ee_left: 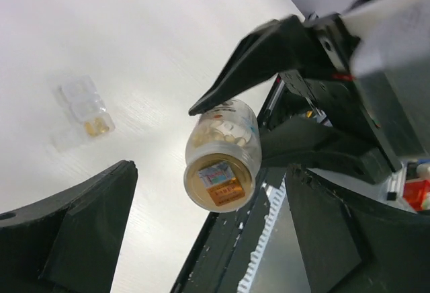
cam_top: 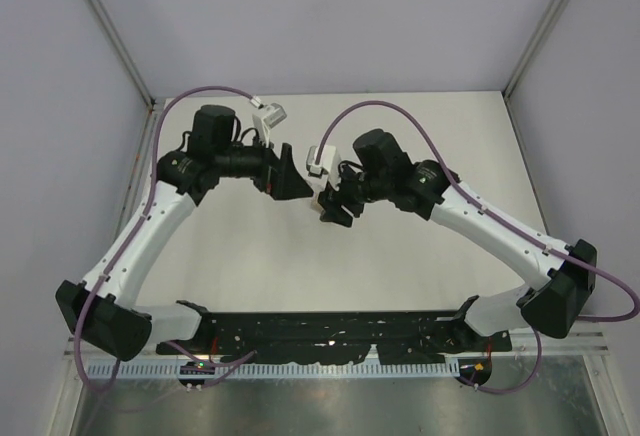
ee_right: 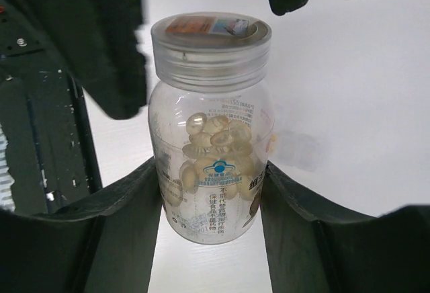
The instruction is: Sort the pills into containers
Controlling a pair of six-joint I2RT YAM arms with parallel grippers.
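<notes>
My right gripper [ee_right: 209, 172] is shut on a clear plastic pill bottle [ee_right: 211, 138] and holds it above the table. The bottle has a clear screw lid [ee_right: 210, 44] on it and several pale tan pills [ee_right: 215, 142] inside. My left gripper [ee_left: 211, 189] is open, and the lid end of the bottle [ee_left: 222, 155] faces it. The left fingers [ee_right: 114, 44] stand on either side of the lid without touching it. A small clear compartment box [ee_left: 84, 108] lies on the table, with yellowish contents in one cell. In the top view the two grippers [cam_top: 310, 191] meet mid-table.
The white table [cam_top: 400, 136] has grey walls at the back and sides. The black arm-mount rail [cam_top: 320, 331] runs along the near edge. The clear box shows faintly behind the bottle in the right wrist view [ee_right: 295, 148].
</notes>
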